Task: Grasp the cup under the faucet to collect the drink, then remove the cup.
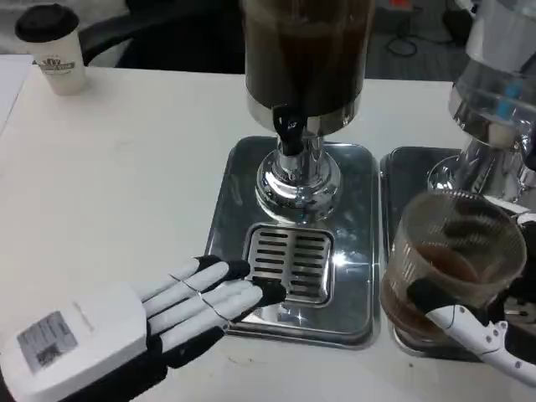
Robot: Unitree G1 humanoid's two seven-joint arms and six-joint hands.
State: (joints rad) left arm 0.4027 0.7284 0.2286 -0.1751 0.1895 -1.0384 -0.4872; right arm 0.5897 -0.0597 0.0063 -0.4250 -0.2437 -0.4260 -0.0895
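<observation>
Right robot hand (pixel 469 322) grips cup (pixel 452 260); left robot hand (pixel 180 306) spread beside dispenser (pixel 303 75).

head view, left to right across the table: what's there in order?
Paper cup with black lid → left hand → drip grate under the dispenser's faucet → clear cup with brown drink, held in right hand.

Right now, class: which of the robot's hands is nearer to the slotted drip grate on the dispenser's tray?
Left. The left hand hovers flat with its fingertips at the drip grate's lower-left edge. The right hand is off to the grate's right, holding the cup.
</observation>
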